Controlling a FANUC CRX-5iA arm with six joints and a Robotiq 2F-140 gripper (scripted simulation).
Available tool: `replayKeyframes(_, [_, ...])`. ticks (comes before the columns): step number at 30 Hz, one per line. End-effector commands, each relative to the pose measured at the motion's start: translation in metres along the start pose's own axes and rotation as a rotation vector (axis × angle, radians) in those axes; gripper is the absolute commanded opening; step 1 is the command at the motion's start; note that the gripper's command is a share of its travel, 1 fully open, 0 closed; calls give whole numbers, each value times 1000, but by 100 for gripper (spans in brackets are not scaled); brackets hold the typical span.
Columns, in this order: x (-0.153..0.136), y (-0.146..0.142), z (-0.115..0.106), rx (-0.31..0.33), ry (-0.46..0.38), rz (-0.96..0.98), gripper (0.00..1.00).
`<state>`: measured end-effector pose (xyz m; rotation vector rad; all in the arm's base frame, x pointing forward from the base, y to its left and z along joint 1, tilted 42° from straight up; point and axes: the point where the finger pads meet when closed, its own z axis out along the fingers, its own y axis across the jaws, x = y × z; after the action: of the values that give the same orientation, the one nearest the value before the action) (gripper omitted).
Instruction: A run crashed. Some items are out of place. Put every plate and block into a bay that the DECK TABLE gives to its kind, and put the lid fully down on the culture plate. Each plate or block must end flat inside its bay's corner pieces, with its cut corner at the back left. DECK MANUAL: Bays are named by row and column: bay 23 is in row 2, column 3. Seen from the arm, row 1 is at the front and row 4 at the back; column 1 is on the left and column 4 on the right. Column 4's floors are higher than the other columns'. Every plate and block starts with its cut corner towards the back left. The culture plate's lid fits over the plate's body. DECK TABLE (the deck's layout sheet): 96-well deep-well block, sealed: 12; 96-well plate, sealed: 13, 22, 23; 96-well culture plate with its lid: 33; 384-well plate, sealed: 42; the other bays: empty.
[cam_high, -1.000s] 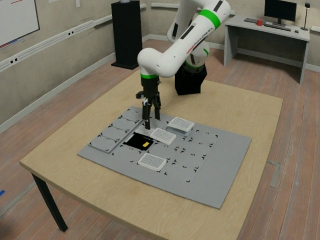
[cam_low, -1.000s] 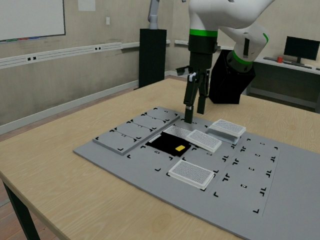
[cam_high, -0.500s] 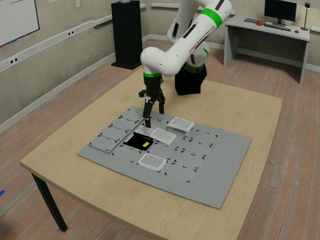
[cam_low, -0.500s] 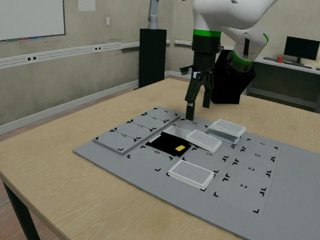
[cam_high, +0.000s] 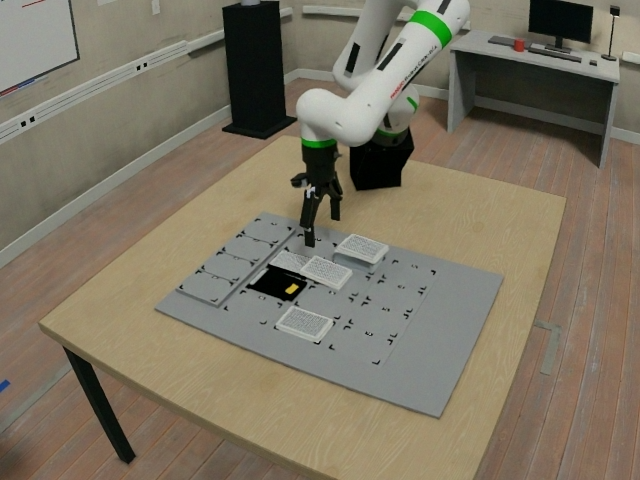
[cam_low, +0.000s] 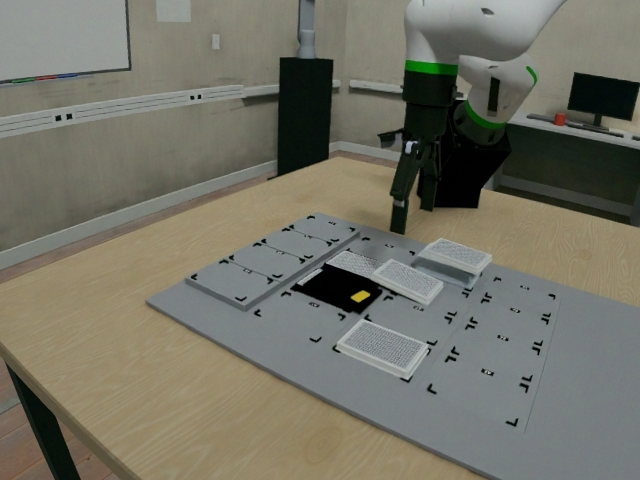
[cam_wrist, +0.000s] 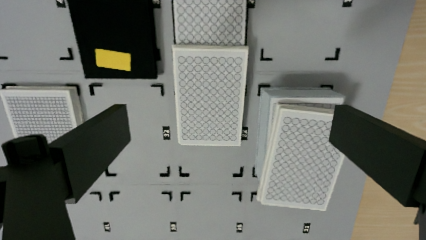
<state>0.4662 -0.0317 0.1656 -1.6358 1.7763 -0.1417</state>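
My gripper (cam_high: 322, 229) (cam_low: 412, 219) (cam_wrist: 229, 123) is open and empty, high above row 2. A 96-well plate (cam_high: 364, 248) (cam_low: 457, 253) (cam_wrist: 302, 160) lies askew on the pale blue deep-well block (cam_high: 361, 264) (cam_low: 445, 272) (cam_wrist: 300, 93) at bay 12. Another 96-well plate (cam_high: 325, 272) (cam_low: 408, 281) (cam_wrist: 211, 100) lies around bay 22, one end over the 96-well plate (cam_high: 286, 260) (cam_low: 354, 263) (cam_wrist: 210, 22) at bay 23. The black lid (cam_high: 271, 284) (cam_low: 330, 287) (cam_wrist: 115, 30) with a yellow label sits skewed at bay 33; a pale strip shows beside it. The 384-well plate (cam_high: 305, 322) (cam_low: 382, 346) (cam_wrist: 40, 112) is at bay 42.
The raised column 4 floor (cam_high: 210, 283) (cam_low: 222, 288) stands beside column 3. Small black corner pieces mark the bays on the grey deck (cam_high: 439, 351) (cam_low: 589, 361). The arm's black base (cam_high: 374, 167) stands behind row 1.
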Motion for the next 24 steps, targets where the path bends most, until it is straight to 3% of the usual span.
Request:
replayKeyframes(1, [-3,11,0,2,1,0,100])
replayKeyframes(24, [-21,85,1,1,1,0,100])
